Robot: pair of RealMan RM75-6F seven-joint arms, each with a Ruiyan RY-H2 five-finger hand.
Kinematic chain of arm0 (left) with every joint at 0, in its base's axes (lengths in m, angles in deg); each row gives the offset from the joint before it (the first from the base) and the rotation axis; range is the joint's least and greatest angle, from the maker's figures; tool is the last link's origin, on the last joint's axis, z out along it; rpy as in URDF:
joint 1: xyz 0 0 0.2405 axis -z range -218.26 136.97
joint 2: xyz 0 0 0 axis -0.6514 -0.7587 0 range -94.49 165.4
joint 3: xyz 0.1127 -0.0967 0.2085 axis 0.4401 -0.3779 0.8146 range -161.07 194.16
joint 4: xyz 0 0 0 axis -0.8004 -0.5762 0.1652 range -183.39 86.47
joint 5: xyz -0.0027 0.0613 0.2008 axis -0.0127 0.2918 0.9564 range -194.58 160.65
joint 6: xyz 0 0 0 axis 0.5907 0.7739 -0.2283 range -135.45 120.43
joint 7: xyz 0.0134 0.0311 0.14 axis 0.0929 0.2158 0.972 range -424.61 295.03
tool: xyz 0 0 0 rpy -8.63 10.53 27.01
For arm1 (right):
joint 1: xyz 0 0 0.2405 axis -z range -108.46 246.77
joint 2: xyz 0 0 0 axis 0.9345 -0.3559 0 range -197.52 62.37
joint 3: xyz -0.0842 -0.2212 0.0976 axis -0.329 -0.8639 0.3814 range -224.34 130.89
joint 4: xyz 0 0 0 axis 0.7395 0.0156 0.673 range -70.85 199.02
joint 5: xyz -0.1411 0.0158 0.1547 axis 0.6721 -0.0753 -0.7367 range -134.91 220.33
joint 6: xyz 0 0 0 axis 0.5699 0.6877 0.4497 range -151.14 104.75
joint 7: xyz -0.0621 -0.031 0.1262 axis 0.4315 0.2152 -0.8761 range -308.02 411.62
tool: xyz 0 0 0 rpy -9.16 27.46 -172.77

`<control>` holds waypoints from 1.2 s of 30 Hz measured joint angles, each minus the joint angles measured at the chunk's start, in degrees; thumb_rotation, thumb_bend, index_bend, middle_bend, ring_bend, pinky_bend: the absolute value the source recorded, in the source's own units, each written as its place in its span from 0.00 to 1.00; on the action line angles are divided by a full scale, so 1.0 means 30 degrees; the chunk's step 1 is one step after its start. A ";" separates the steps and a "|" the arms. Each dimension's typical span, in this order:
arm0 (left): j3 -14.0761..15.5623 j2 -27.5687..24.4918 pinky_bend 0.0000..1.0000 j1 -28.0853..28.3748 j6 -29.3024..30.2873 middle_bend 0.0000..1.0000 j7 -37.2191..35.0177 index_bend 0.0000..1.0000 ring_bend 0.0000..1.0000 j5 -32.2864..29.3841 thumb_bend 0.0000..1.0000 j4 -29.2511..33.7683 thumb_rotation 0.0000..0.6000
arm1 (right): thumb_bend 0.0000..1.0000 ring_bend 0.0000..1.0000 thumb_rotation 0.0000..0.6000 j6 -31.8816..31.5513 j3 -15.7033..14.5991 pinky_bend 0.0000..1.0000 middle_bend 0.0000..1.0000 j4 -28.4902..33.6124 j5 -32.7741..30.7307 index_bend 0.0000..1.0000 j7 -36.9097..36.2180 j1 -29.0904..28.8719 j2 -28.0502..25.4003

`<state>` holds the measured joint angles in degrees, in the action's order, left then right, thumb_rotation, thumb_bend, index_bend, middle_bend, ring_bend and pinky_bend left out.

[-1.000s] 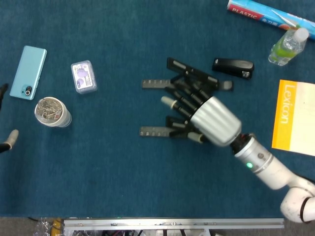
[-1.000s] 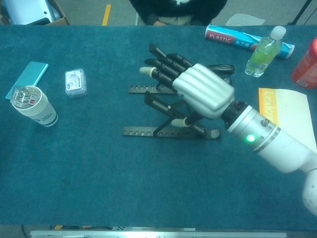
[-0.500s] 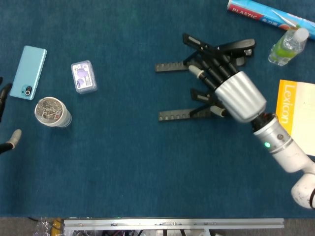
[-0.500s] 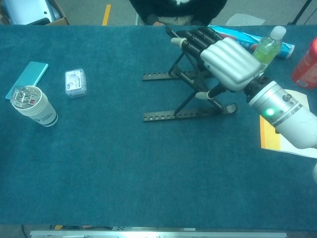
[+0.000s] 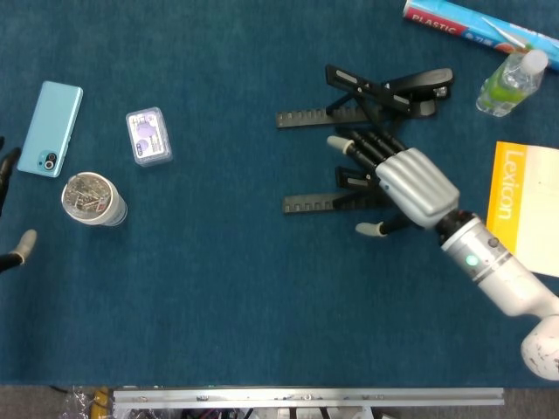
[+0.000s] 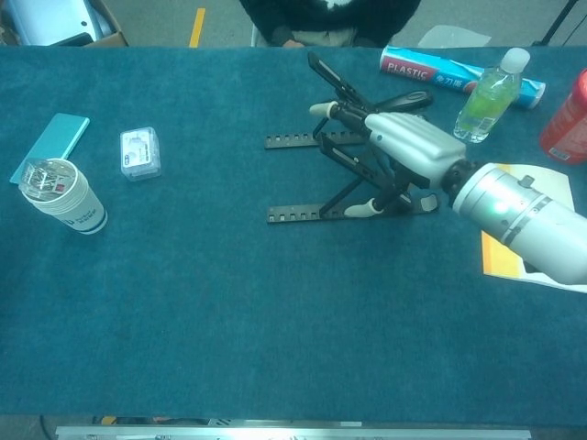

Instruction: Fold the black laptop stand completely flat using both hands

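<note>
From my station I saw the black laptop stand still propped open right of the table's centre, its two notched base rails flat on the blue cloth and its arms raised. My right hand lay low over the near rail, fingers stretched out straight and apart, thumb spread to the near side; it clasped nothing that I could see, though whether the palm touched the rail I could not tell. A black stapler sat against the stand's far upper arm, crowding that side. Beyond it stood a clear bottle of green liquid and a roll marked PLASTIC. A yellow Lexicon book lay just right of my wrist. Well apart on the left were a paper cup, a small clear case and a pale blue phone. Of my left hand only dark fingertips showed at the frame's left edge in the head view, so I could not tell its state.
</note>
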<state>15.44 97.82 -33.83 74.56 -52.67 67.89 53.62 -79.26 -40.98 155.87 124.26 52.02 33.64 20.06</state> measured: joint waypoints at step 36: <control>0.0008 -0.0498 0.00 -0.0131 -0.0008 0.00 0.0618 0.00 0.00 -0.0452 0.25 0.0495 1.00 | 0.00 0.00 1.00 0.3340 0.3858 0.00 0.00 -0.1974 -0.5998 0.00 -0.8839 -0.1611 -0.1009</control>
<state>15.47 96.32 -34.22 74.53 -50.82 66.54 55.10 -69.24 -29.40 149.95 106.26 25.50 28.81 17.03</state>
